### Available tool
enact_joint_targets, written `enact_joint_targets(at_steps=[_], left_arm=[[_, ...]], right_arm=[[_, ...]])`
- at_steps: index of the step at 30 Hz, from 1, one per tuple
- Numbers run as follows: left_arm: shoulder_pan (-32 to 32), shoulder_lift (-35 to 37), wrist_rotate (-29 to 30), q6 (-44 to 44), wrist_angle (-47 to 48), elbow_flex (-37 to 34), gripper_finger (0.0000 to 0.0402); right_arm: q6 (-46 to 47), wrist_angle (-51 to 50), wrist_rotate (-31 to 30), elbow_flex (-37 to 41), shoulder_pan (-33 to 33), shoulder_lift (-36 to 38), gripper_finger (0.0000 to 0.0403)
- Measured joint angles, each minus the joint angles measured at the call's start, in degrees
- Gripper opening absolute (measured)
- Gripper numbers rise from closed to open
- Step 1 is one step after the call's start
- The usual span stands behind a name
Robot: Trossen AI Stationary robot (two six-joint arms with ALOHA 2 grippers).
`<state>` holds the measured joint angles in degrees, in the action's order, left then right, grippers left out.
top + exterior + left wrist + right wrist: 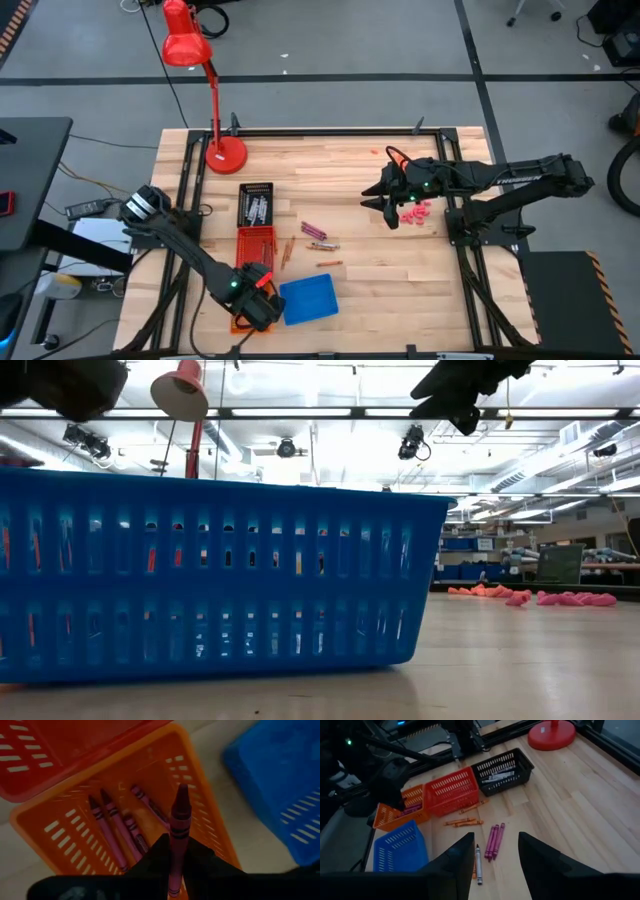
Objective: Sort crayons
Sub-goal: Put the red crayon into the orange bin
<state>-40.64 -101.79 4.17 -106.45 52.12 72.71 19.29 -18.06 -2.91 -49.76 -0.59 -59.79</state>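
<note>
the left tool (175, 870) grips a magenta crayon (178, 835) upright above the orange basket (60, 827), where similar crayons (112, 830) already lie. release low, centred over that basket, clear of its rim. the right tool (496, 855) hangs open, well away from the orange basket, facing loose crayons (492, 841) on the tabletop (580, 815).

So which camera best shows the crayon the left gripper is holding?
The left wrist view: the crayon stands clamped in the left gripper above the orange basket. In the high and right wrist views the arm hides it; the low view misses it.
</note>
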Motion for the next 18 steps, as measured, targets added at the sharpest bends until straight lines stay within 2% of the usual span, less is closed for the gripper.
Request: enact_joint_targets(at_steps=[11, 18], left_arm=[[-0.12, -4.79, -2.16, -0.02, 0.25, 0.00, 0.0041], [-0.12, -5.16, -2.77, 0.57, 1.25, 0.00, 0.0041]], right_arm=[[0.24, 0.00, 0.89, 0.00, 0.05, 0.00, 0.0156], [0.13, 0.06, 1.13, 0.00, 0.39, 0.00, 0.0156]])
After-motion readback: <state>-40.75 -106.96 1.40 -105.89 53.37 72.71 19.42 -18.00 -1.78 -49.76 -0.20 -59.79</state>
